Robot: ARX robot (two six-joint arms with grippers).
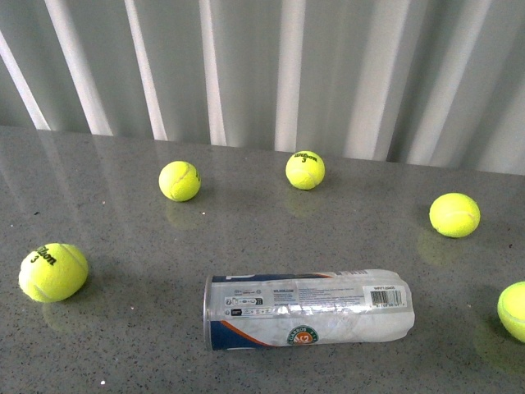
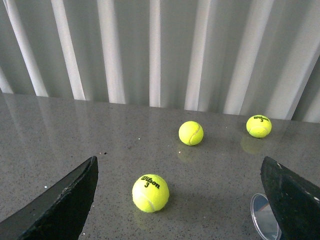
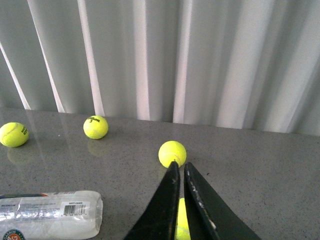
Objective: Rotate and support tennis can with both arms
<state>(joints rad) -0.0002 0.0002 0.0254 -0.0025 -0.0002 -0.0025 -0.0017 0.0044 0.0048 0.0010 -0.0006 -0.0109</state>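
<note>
The tennis can [image 1: 308, 310], a tall clear plastic tube with a white label, a navy-and-orange band and a round green-orange emblem, lies on its side on the grey speckled surface [image 1: 123, 353]. Its metal rim [image 1: 207, 313] points to the robot's left. No arm shows in the front view, and the can lies free of both hands.

Five yellow-green felt tennis balls lie around the can. The nearest ball [image 1: 53, 272], printed with a 3, sits out past the rim end. A second ball [image 1: 180, 180] and a third ball [image 1: 305, 170] rest behind the can, toward the white pleated curtain [image 1: 246, 66]. A fourth ball [image 1: 454, 215] lies behind the can's closed end, and a fifth ball [image 1: 515, 310] lies past that end, cut by the picture's edge.

The left hand [image 2: 180, 161] has its black fingers [image 2: 60, 205] spread wide apart with nothing between them; the can's rim shows just beside one finger. The right hand [image 3: 181, 167] has its fingers [image 3: 160, 215] drawn together, leaving only a thin slit through which a sliver of yellow shows. It is well apart from the can's closed end.
</note>
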